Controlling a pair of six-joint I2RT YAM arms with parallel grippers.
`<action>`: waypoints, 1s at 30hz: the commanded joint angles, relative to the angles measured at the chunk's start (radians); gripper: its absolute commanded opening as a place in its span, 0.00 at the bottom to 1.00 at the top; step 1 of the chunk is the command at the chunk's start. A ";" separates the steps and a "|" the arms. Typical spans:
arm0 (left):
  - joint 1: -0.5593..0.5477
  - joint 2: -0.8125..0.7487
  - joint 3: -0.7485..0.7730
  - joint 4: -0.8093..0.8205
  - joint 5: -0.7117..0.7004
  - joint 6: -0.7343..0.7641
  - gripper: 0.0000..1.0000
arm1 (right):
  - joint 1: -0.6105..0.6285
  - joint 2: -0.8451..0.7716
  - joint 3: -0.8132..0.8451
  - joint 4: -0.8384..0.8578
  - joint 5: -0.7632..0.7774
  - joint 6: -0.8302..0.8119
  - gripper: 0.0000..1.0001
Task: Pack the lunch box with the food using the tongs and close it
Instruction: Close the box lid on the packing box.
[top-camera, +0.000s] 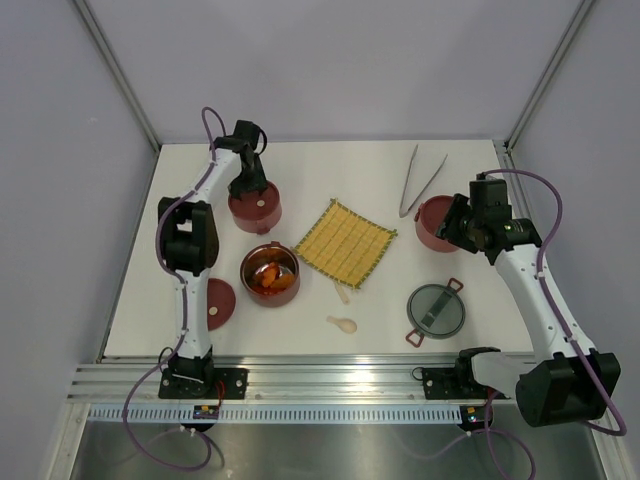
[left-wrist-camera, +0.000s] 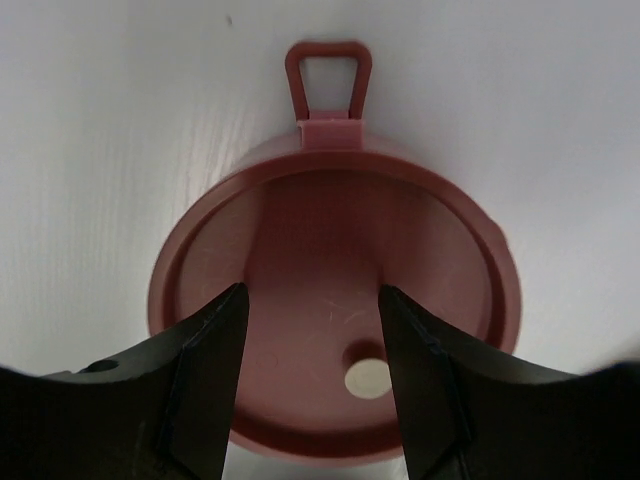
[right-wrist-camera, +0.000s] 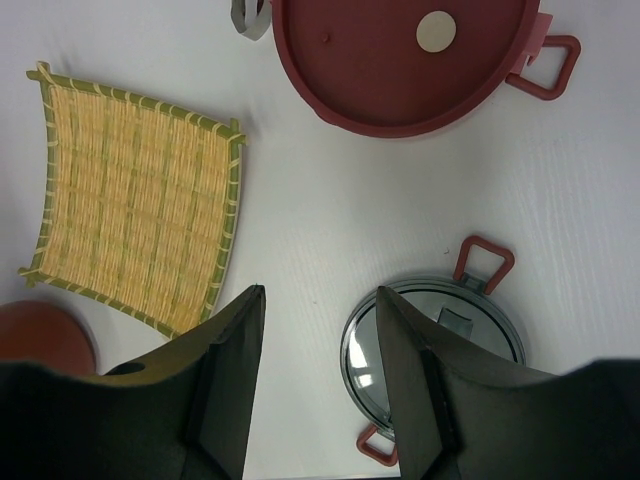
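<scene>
— Where's the food (top-camera: 270, 280)?
— In the open tier (top-camera: 243, 268), toward the desk's (top-camera: 330, 170) left edge. Tongs (top-camera: 409, 208) lie by the far edge.
— Grippers?
— Both spread, empty: left gripper (left-wrist-camera: 310, 295) over a lidded tier (left-wrist-camera: 320, 220), right gripper (right-wrist-camera: 320, 292) between mat (right-wrist-camera: 130, 190) and grey lid (right-wrist-camera: 480, 340).

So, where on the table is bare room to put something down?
Bare: the far strip between the lidded tier and the tongs; also between the mat and the grey lid. Crowded around the food tier.

The lunch box (left-wrist-camera: 330, 230) looked like matt, faintly scratched red plastic; the tongs (top-camera: 410, 180) were shiny metal, the mat (right-wrist-camera: 135, 200) woven straw.
</scene>
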 joint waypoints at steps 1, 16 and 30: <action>-0.003 0.021 0.071 -0.065 0.041 0.013 0.58 | 0.006 -0.030 0.017 -0.013 0.011 0.006 0.56; -0.003 -0.298 -0.066 0.041 0.015 0.028 0.59 | 0.006 -0.042 0.020 -0.015 -0.006 0.022 0.56; -0.005 -0.706 -0.583 0.136 0.086 0.013 0.59 | 0.007 -0.049 0.010 -0.004 -0.013 0.034 0.56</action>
